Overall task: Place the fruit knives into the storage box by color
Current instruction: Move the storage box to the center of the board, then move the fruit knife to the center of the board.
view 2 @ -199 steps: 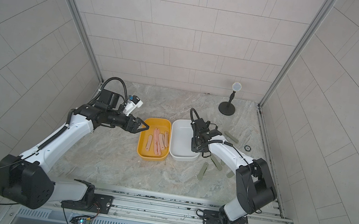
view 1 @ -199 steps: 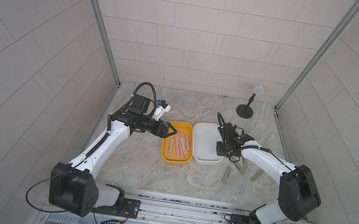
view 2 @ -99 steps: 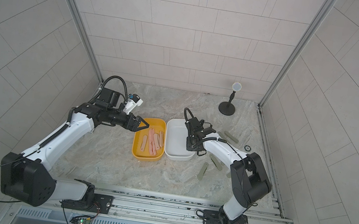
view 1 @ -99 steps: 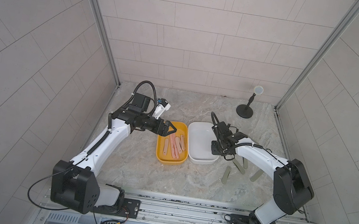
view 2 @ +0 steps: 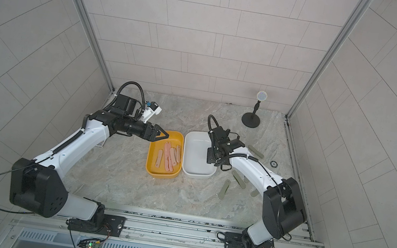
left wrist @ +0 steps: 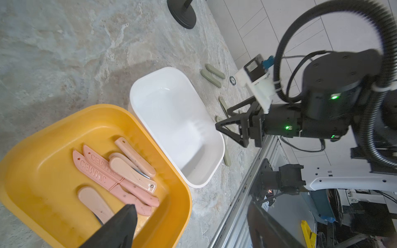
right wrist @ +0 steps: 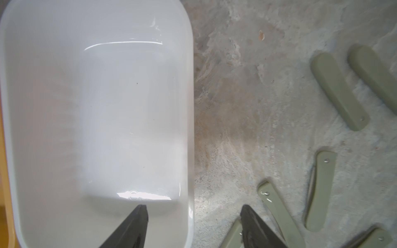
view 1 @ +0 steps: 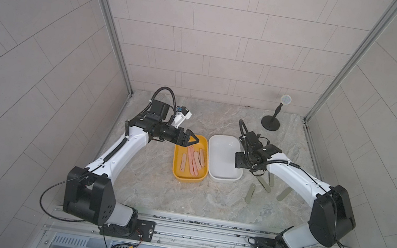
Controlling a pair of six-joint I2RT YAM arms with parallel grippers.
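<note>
Salmon-pink fruit knives (view 1: 194, 159): at least five, all lying in the yellow storage box (view 1: 184, 179), set side by side with the white storage box (view 1: 223, 179) on its left-arm side, long walls touching or nearly so. Two opened out long, lettered CERAMIC; the rest folded short, one lying apart from the others.

Grey-green fruit knives (view 1: 250, 193): at least six, flat on the bench (view 1: 148, 195), all outside the white storage box on its right-arm side. Two short ones parallel, well apart from its wall; the others scattered nearer its front corner, partly hidden under the right arm in both top views.

Left gripper (view 1: 193, 141): spread wide, unloaded, hanging above the far end of the yellow storage box, on the white storage box's left-arm side.

Right gripper (view 1: 238, 160): spread, unloaded, hovering astride the white storage box's right-arm wall; one of its fingers (right wrist: 133, 225) above the interior, the other above the bench beside a grey-green knife.

Black stand with round head (view 1: 271, 120): upright, well behind the white storage box.

Small ring (view 2: 273, 163): on the bench, beyond the knives on the white storage box's right-arm side.
</note>
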